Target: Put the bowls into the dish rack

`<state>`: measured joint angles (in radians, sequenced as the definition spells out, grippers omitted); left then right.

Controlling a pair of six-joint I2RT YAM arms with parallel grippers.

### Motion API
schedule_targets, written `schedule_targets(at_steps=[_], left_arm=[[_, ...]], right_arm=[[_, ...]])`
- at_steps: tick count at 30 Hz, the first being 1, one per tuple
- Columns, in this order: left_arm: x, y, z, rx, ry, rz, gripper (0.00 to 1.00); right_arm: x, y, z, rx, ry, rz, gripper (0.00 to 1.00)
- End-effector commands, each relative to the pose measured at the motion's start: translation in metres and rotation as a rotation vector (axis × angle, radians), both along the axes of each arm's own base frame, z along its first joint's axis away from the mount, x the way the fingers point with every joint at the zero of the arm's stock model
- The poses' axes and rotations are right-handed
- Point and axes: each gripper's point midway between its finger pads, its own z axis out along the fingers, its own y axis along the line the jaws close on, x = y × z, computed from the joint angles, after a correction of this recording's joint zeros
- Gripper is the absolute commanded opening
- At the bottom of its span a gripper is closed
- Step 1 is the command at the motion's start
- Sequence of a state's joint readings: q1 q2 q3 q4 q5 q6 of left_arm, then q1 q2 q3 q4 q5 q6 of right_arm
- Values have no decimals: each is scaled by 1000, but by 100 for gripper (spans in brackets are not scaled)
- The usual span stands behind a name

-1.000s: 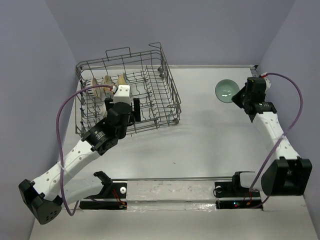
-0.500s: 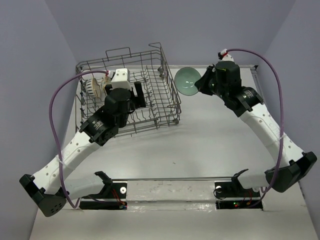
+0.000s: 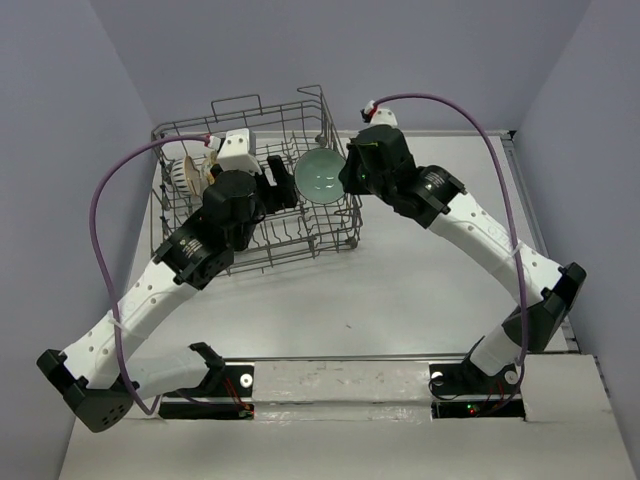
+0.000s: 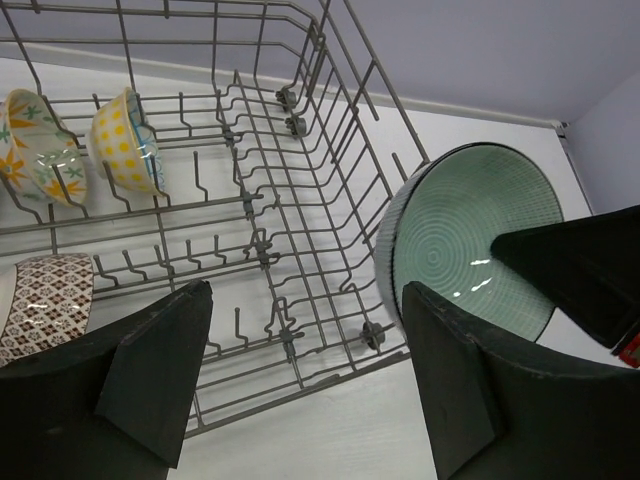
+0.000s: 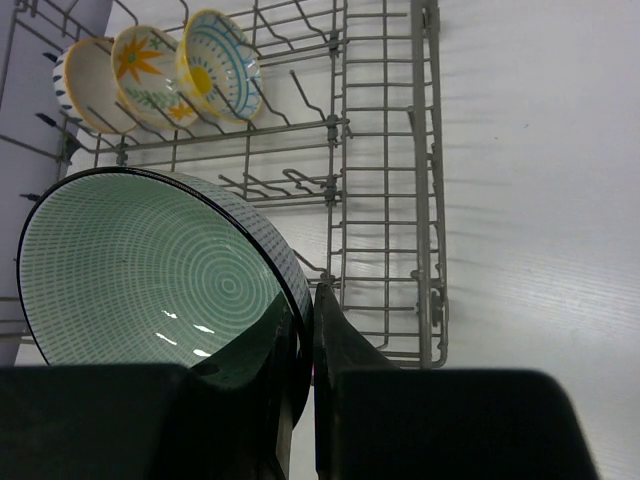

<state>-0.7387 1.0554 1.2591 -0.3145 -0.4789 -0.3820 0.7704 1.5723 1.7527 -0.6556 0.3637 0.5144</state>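
The right arm has swung left across the top view, carrying the teal bowl (image 3: pixel 320 177) from the upper right of the table to the right wall of the rack (image 3: pixel 290 252), in the upper middle of the frame. The left arm has barely shifted in the last half second.

The right gripper (image 3: pixel 346 176) is pressed together on the bowl's rim. In the right wrist view its fingers (image 5: pixel 340 345) pinch the dark rim at the lower centre, with the bowl (image 5: pixel 150 270) tipped on edge and its ringed inside facing the camera. Whether the bowl touches the wires cannot be told.

The left gripper (image 3: pixel 276 190) hangs over the middle of the rack with its jaws spread wide and nothing between them. In its own view, the gripper (image 4: pixel 300 330) frames the rack floor, with the teal bowl (image 4: pixel 470 240) at the right.

Other bowls stand on edge among the tines at the rack's left end: two flowered ones (image 4: pixel 35 145) at upper left and a brown-patterned one (image 4: pixel 45 305) at lower left.
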Motion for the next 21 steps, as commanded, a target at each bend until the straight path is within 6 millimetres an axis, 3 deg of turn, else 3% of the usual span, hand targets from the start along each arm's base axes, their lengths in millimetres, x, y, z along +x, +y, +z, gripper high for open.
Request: schedule_targets(at_steps=[1, 7, 16, 21], left_arm=[[1, -9, 17, -82, -40, -24, 86], [1, -9, 13, -79, -38, -27, 86], [16, -14, -23, -6, 25, 14, 84], [20, -17, -28, -5, 28, 19, 80]], right_arm=[[2, 18, 41, 61, -109, -6, 1], [3, 29, 35, 46, -103, 5, 1], [-7, 43, 45, 61, -116, 39, 1], [-10, 45, 43, 55, -114, 43, 1]])
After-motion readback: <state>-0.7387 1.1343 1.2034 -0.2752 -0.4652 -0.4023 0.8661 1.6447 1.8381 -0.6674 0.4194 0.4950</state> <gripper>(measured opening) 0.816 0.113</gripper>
